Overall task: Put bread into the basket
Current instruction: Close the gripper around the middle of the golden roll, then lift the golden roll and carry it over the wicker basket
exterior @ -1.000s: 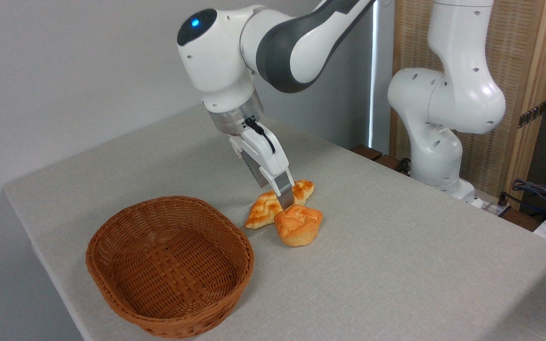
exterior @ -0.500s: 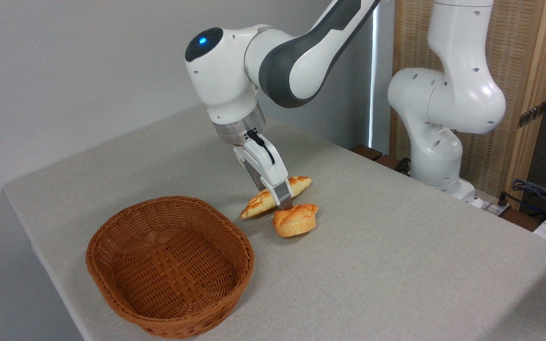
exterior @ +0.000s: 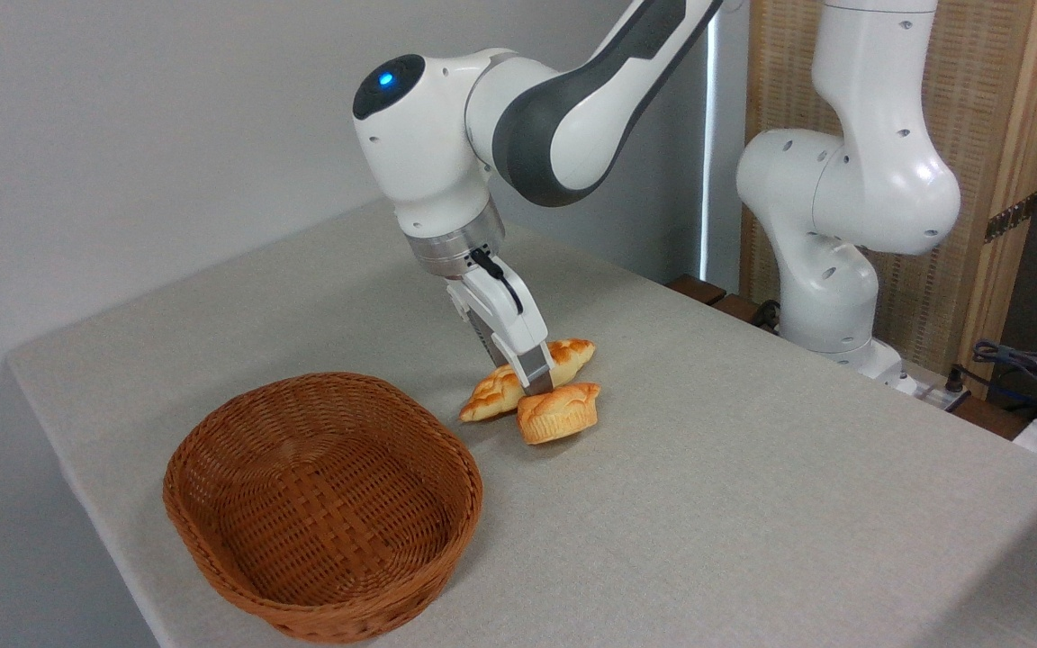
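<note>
The bread (exterior: 491, 397) is a long golden braided loaf behind and to the right of the basket. It is tipped on edge, its left point low near the table and its right end (exterior: 575, 352) higher. My gripper (exterior: 534, 382) comes down slanted from the upper left and is still wide open, just closing around the loaf's middle; the near finger hides that part. The basket (exterior: 212, 432) is an oval brown wicker one at the table's front left, with nothing in it. The gripper is about a hand's width right of the basket's far rim.
A small round orange muffin-shaped bun (exterior: 560, 413) lies tipped right against the loaf and the fingertip, on its near right side. The arm's white base (exterior: 834, 297) stands at the back right. Cables (exterior: 1023, 364) lie at the far right edge. The table's left edge runs close to the basket.
The loaf has gone from lying flat to tipped on edge in the closing gripper. The wrist moved slightly down. The muffin bun was nudged back a little and tipped over.
</note>
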Controlling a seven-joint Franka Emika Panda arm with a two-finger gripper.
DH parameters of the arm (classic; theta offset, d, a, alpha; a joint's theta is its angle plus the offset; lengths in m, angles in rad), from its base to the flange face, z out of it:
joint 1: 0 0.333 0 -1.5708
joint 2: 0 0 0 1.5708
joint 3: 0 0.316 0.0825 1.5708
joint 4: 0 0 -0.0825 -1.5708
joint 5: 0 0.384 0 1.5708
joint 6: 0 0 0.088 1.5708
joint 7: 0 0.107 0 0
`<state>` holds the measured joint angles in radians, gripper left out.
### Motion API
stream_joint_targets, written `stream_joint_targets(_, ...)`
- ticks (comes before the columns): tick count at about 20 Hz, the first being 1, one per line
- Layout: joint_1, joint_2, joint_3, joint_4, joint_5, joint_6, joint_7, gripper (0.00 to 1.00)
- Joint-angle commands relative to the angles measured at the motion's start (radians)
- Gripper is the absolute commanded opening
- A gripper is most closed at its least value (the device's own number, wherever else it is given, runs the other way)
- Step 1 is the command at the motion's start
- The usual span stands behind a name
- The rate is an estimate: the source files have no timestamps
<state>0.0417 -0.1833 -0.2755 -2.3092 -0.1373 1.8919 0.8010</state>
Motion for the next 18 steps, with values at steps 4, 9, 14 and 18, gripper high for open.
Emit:
stream_joint_targets(4, 0.003, 0.008, 0.004, 0.005, -0.007, 0.027, 0.026, 0.56)
stream_joint_targets(9, -0.005, 0.038, 0.004, 0.054, -0.007, 0.019, 0.018, 0.52)
stream_joint_targets(14, -0.011, 0.045, 0.002, 0.097, -0.007, 0.018, 0.017, 0.46)
stream_joint_targets(18, -0.011, 0.053, 0.01, 0.149, -0.008, 0.013, 0.017, 0.44)
